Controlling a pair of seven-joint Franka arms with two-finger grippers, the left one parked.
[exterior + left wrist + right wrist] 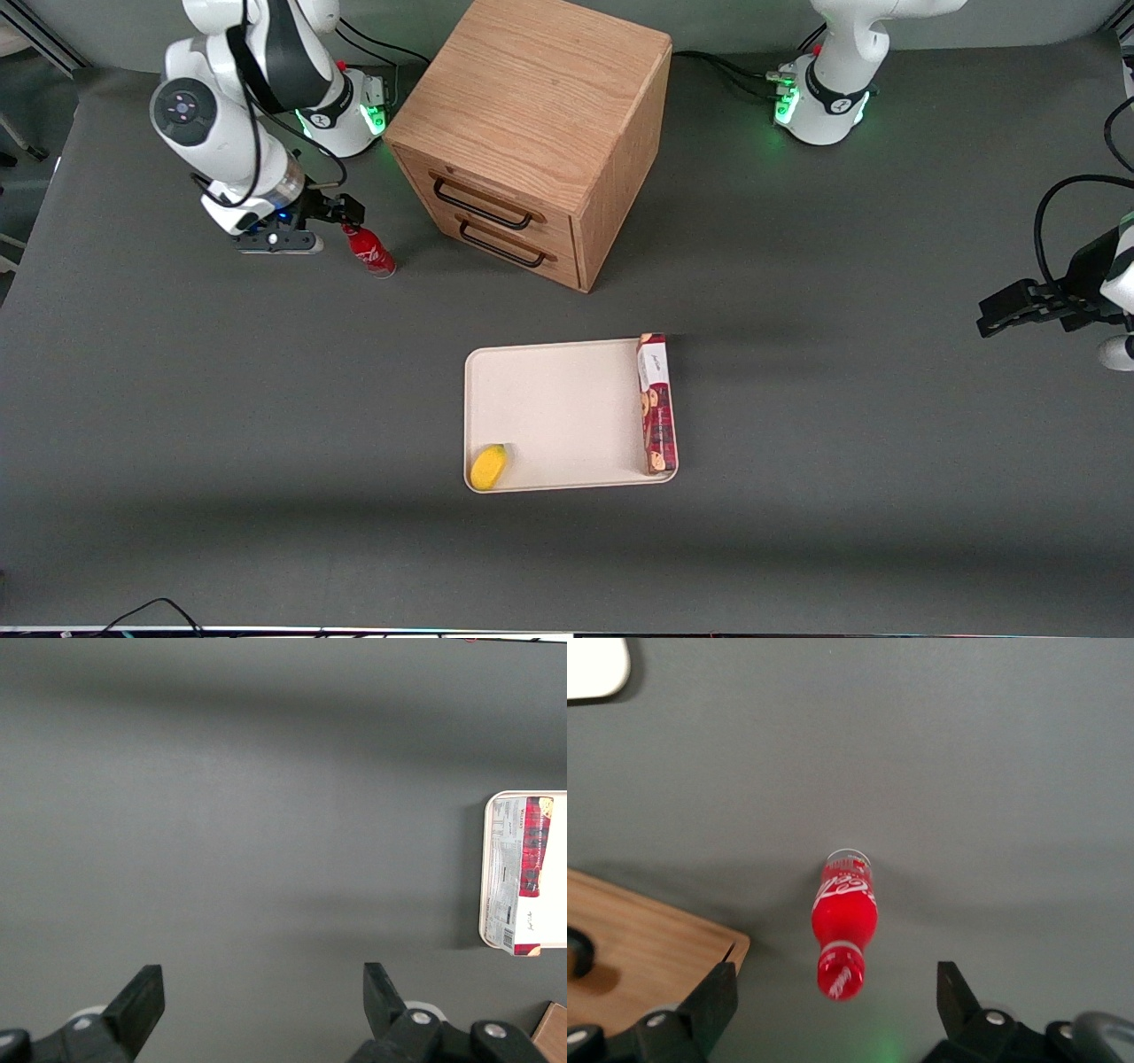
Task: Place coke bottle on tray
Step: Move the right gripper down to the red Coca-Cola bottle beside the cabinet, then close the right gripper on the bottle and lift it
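Observation:
The coke bottle (369, 251) is a small slim red bottle with a red cap and white script. It stands upright on the grey table, toward the working arm's end, beside the cabinet's drawer fronts. My gripper (347, 211) hovers above the bottle's cap, fingers wide open, touching nothing. In the right wrist view the bottle (843, 923) stands between the open fingers (713, 1001). The cream-white tray (549, 412) lies nearer the front camera, mid table; one corner (594, 669) shows in the right wrist view, and its edge (486, 868) in the left wrist view.
A wooden two-drawer cabinet (532, 133) stands beside the bottle; its corner (647, 961) shows in the right wrist view. On the tray lie a long red biscuit box (656, 403) and a small yellow fruit (488, 466).

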